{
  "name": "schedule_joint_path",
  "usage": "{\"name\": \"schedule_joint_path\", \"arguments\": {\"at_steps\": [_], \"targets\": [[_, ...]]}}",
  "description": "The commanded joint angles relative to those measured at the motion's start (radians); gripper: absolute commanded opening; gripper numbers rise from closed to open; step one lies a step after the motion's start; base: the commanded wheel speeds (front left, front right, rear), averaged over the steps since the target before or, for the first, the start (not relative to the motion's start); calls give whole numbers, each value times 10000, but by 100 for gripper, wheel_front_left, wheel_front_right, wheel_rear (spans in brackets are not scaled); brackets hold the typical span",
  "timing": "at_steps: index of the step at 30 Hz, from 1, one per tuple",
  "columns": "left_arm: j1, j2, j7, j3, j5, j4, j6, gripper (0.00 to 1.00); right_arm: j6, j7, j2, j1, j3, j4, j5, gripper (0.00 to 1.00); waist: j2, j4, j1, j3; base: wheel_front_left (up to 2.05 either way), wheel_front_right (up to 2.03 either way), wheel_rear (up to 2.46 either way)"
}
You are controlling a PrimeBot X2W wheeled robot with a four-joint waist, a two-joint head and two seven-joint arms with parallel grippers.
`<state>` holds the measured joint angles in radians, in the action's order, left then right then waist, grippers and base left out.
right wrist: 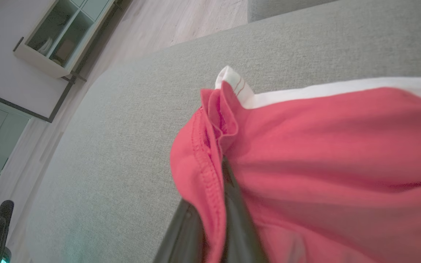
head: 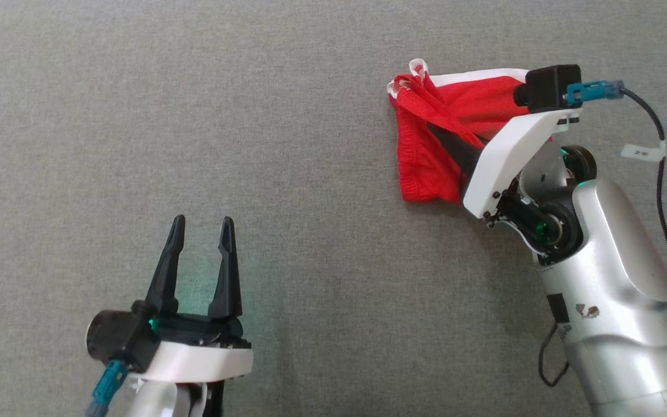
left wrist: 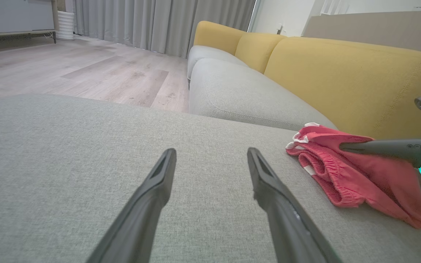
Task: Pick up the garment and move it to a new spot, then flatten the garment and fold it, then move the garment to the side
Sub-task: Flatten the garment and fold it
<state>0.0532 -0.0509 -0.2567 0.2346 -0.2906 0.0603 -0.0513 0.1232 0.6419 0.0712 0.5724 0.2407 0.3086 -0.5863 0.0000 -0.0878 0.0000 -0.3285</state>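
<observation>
Over the near left part of the grey woven fabric cushion (head: 310,116), the left gripper (head: 203,223) hovers with its two dark fingers spread wide and nothing between them. Well apart from it, toward the cushion's far right edge, the red mesh garment with white trim (head: 426,165) sits bunched in layers, one side raised. The right gripper (head: 446,142) has its fingers pinched together on a fold of it, with cloth draped over them. This looks like the end of a short grasp, and the garment is not flat. Next it should be set down and released so both grippers can spread it.
</observation>
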Motion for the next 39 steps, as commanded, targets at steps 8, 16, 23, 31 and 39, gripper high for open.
{"name": "schedule_joint_path", "arguments": {"at_steps": [8, 16, 23, 31, 39], "targets": [[-124, 6, -51, -206, -31, -174, 84, 100, 75, -823, -208, 325, 666, -78, -1200, 100, 0, 153, 0, 195, 0, 0, 0], [-295, 6, -51, -545, 91, -116, 72, 100, 75, -1725, -209, -100, 887, -1035, -1780, 100, 0, 523, 0, 613, 0, 0, 0], [-633, 6, -51, -829, 194, -116, 43, 100, 75, -3359, 264, -1106, 134, -2402, 394, 100, 0, 929, 0, 1155, 0, 0, 0], [-1055, 7, -51, -1086, 254, -133, -13, 100, 75, -5177, 1043, -2871, -1496, -2577, 1396, 100, 0, 1117, 0, 1773, 0, 0, 0], [-1342, 7, -51, -1238, 301, -228, -35, 100, 75, -6405, 1333, -3891, -2316, -1762, 1938, 100, 0, 1062, 0, 1966, 0, 0, 0]]}}
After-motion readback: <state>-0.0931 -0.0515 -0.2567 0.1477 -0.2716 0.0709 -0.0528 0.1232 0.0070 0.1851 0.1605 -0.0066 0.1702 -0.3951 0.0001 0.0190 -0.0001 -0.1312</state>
